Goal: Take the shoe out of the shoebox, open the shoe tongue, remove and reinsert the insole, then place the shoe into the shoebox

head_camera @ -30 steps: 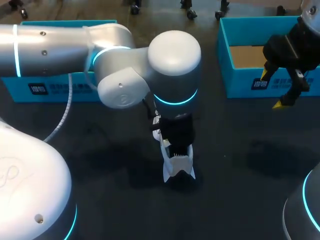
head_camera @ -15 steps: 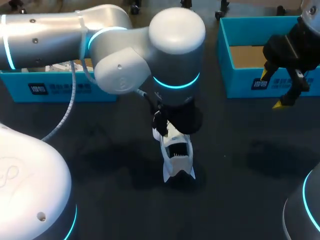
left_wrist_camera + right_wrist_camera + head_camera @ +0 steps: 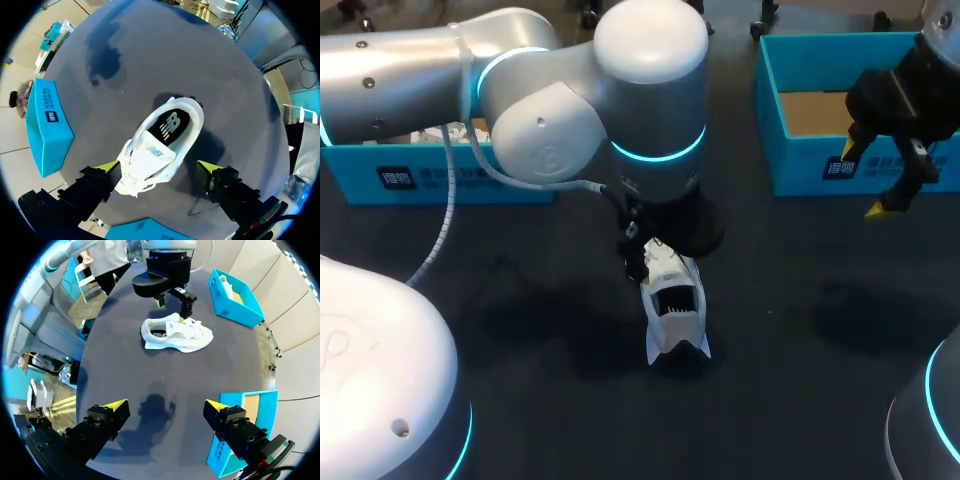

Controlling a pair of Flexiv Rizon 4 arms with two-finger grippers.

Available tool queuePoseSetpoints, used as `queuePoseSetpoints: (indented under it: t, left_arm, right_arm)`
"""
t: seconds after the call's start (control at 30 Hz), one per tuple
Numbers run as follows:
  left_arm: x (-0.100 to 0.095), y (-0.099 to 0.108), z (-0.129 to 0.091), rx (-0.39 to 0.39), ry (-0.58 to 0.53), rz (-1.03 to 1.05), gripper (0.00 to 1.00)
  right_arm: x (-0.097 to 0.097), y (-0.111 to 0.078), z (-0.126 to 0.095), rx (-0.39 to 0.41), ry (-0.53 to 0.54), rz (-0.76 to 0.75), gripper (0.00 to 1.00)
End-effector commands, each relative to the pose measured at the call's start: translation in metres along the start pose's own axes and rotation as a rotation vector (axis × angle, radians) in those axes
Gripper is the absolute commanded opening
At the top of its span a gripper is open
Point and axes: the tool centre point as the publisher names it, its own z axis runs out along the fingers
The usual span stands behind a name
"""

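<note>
A white shoe [image 3: 675,312] lies on the dark table [image 3: 800,330] in the middle, with its black insole [image 3: 170,125] showing in the opening. My left arm reaches over it. In the left wrist view the left gripper [image 3: 159,167] hangs open just above the shoe [image 3: 160,150], one yellow tip on either side of the laced front. From the right wrist view the same gripper [image 3: 173,302] stands over the shoe [image 3: 177,332]. My right gripper [image 3: 865,178] hangs open and empty at the far right, by the empty blue shoebox [image 3: 800,150].
A second blue box [image 3: 440,175] with another white shoe inside stands at the back left, behind my left arm. The empty box [image 3: 245,430] is close beside the right gripper [image 3: 166,407]. Bare table lies between the right gripper and the shoe.
The left gripper has opened and let go of the shoe. The left arm has drawn back and up, uncovering more of it. The right arm has kept still.
</note>
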Motion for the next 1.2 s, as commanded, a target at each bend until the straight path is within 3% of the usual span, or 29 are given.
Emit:
queuePoseSetpoints:
  t: [0.03,0.1,0.2,0.27,0.5,0.6,0.8,1.2]
  left_arm:
    - [0.005,-0.003,-0.003,-0.033,-0.032,-0.164,1.00]
    - [0.012,-0.007,-0.009,-0.031,0.026,-0.326,1.00]
    - [0.017,-0.008,-0.020,0.015,0.047,-0.498,1.00]
    - [0.021,-0.008,-0.022,0.005,0.045,-0.626,1.00]
    - [0.051,-0.020,-0.009,0.036,0.025,-0.830,1.00]
    - [0.062,-0.027,-0.004,0.071,0.022,-0.853,1.00]
    - [0.074,-0.051,0.012,0.063,-0.025,-0.887,1.00]
    - [0.073,-0.086,0.054,0.054,0.000,-0.774,1.00]
  right_arm:
    - [-0.001,0.001,0.001,0.002,0.002,0.000,1.00]
    - [-0.001,0.001,0.001,0.002,0.002,0.000,1.00]
    - [-0.001,0.001,0.001,0.002,0.002,0.000,1.00]
    - [-0.001,0.001,0.001,0.002,0.002,0.000,1.00]
    - [-0.001,0.001,0.001,0.002,0.002,0.000,1.00]
    - [-0.001,0.001,0.001,0.002,0.002,0.000,1.00]
    - [-0.001,0.001,0.001,0.002,0.002,0.000,1.00]
    - [-0.001,0.001,0.001,0.002,0.002,0.000,1.00]
